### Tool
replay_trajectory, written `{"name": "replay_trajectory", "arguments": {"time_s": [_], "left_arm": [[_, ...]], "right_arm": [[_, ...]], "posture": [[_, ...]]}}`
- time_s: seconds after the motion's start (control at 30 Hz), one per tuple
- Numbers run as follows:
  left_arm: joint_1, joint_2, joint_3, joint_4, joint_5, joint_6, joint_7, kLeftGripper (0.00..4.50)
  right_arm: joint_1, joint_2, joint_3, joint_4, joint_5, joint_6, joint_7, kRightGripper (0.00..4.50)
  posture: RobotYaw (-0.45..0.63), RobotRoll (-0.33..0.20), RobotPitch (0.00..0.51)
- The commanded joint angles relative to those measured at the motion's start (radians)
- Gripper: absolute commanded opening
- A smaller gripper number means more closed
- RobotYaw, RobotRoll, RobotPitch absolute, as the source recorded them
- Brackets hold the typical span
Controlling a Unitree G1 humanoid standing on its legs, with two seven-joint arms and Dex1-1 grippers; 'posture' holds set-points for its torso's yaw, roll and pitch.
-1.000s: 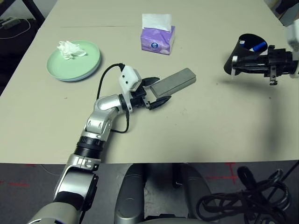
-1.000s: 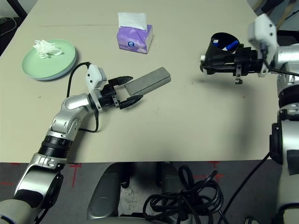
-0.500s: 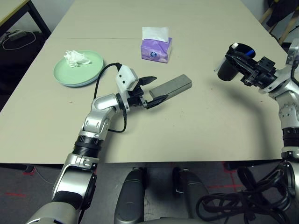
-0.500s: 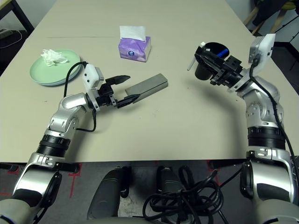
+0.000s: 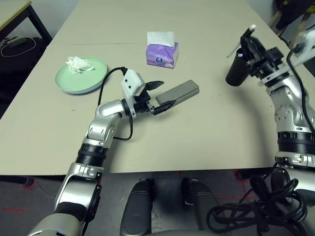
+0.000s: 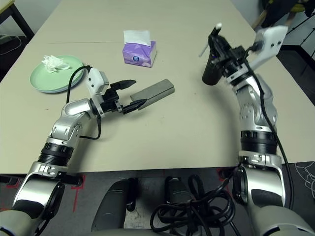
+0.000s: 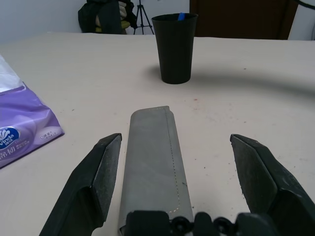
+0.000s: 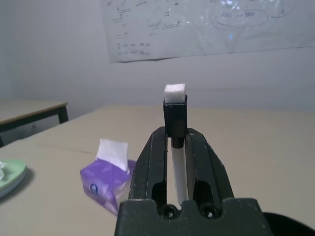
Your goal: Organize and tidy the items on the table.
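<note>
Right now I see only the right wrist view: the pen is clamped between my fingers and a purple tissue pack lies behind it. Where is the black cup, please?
Observer: The black cup stands upright on the table, close below the right gripper as the head views show it.
Operator: Is something already inside it?
Observer: Yes, a blue thing shows at its rim in the left wrist view. I cannot tell what it is.
Operator: And what is the left arm doing?
Observer: The left gripper is open, one finger on each side of the near end of the grey glasses case, not closed on it.
</note>
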Motion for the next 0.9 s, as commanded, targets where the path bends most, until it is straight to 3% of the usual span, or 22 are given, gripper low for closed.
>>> {"name": "replay_trajectory", "arguments": {"time_s": [0.03, 0.37, 0.9], "left_arm": [[0.019, 0.006, -0.001, -0.019, 0.011, 0.009, 0.004, 4.5], [0.011, 0.005, -0.006, -0.008, 0.014, 0.008, -0.001, 4.5], [-0.034, 0.0, 0.015, 0.017, 0.022, 0.03, 0.032, 4.5]], "right_arm": [[-0.044, -0.029, -0.045, 0.024, 0.008, 0.071, -0.087, 0.34], [-0.042, -0.041, -0.04, -0.011, -0.058, 0.246, -0.308, 0.34], [-0.047, -0.051, -0.029, -0.012, -0.093, 0.307, -0.303, 0.34]], "posture": [[0.07, 0.0, 0.124], [0.06, 0.0, 0.128], [0.06, 0.0, 0.127]]}}
